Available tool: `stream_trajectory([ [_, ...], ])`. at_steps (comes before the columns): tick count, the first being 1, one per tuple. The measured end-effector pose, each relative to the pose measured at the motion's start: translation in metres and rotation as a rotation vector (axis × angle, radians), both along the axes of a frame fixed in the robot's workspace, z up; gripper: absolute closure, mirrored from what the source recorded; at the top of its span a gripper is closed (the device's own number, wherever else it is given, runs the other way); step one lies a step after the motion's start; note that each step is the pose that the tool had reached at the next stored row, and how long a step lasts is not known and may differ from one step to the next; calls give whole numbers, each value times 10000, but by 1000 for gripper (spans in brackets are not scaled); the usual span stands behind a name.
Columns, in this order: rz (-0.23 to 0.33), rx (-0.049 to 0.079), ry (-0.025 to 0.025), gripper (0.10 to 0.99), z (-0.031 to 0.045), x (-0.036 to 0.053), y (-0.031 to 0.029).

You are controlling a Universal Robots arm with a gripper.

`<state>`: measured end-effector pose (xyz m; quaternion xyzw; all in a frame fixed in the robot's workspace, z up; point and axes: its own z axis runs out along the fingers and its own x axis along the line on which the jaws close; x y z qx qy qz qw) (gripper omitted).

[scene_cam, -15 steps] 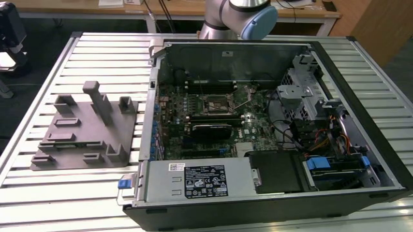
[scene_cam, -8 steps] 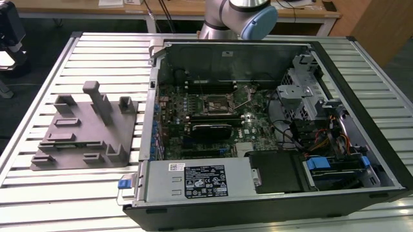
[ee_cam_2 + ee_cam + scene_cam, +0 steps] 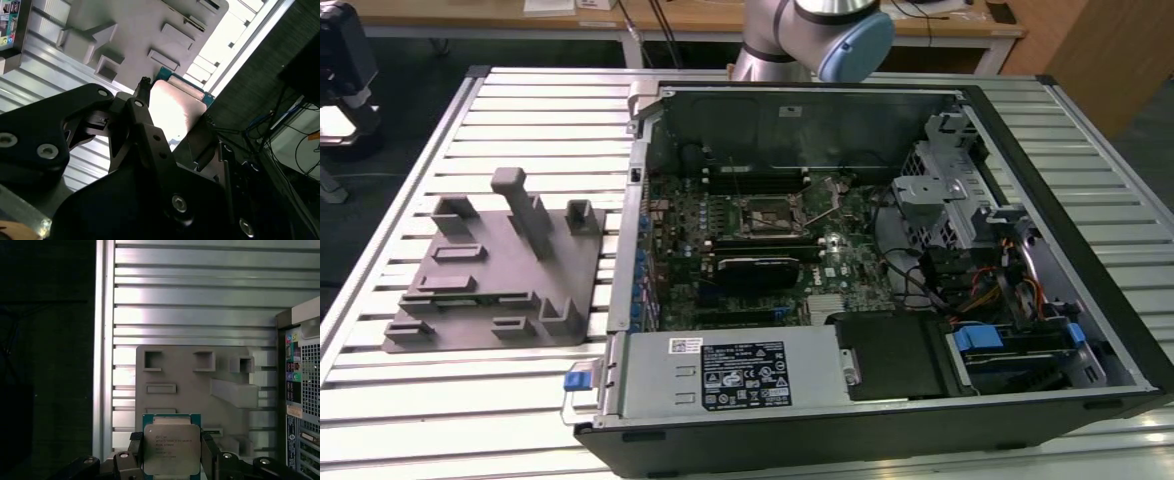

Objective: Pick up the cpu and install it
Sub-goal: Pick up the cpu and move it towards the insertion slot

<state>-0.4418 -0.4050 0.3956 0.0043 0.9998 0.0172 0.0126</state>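
hand (image 3: 171, 456) grips cpu (image 3: 171, 446) by edges; grey fixture (image 3: 200, 385) behind

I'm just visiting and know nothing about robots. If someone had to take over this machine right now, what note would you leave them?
Gripper: shut on the cpu, whose metal top faces the first wrist camera.
Cpu: held in the air above the grey fixture, beside the open computer case.
Done: the pick-up.
Left: the install. The cpu is not yet in the motherboard socket inside the case.
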Motion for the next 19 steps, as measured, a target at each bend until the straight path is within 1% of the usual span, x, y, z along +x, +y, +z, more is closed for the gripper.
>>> stream_trajectory([
  [19, 0, 1, 0, 545, 0, 293, 0],
])
